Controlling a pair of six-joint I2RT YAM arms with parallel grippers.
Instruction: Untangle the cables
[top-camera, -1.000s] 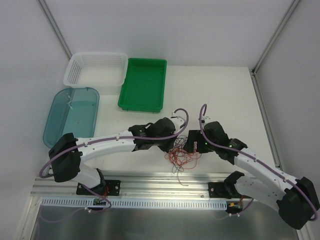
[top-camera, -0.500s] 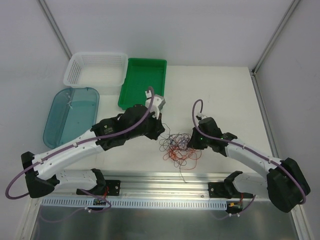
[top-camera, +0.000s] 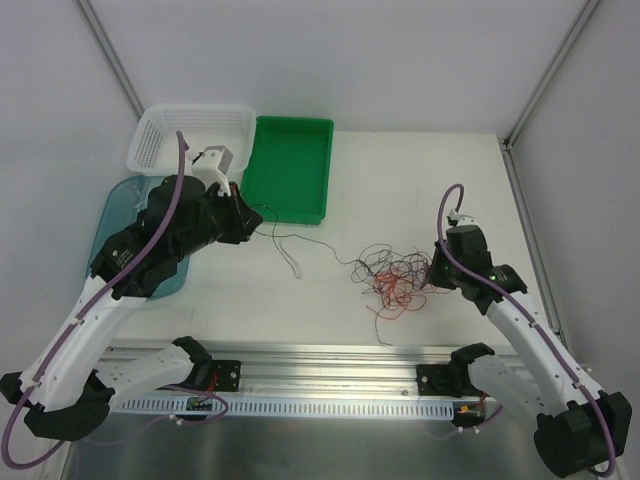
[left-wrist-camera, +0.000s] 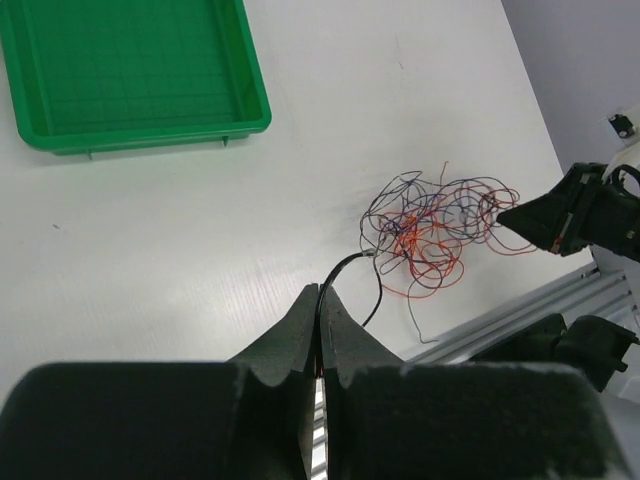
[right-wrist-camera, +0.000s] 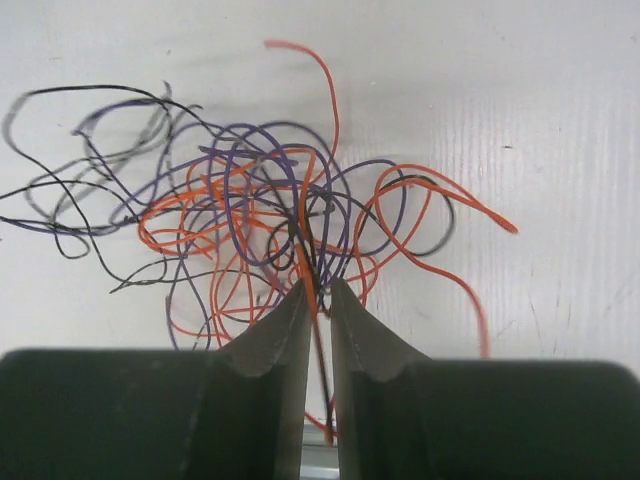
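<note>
The cables lie as a tangle of thin orange, purple and black wires right of the table's middle. One black strand runs out of it to the left, up to my left gripper near the green tray's front corner. In the left wrist view that gripper is shut on the black strand, with the tangle beyond. My right gripper sits at the tangle's right edge. Its jaws are closed to a narrow slit, with an orange and a black wire of the tangle between them.
A green tray and a white basket stand at the back left. A blue transparent tray lies partly under my left arm. An aluminium rail runs along the near edge.
My left arm swung left and back, drawing a black strand out of the tangle. My right gripper closed on wires and moved right, dragging the tangle with it.
</note>
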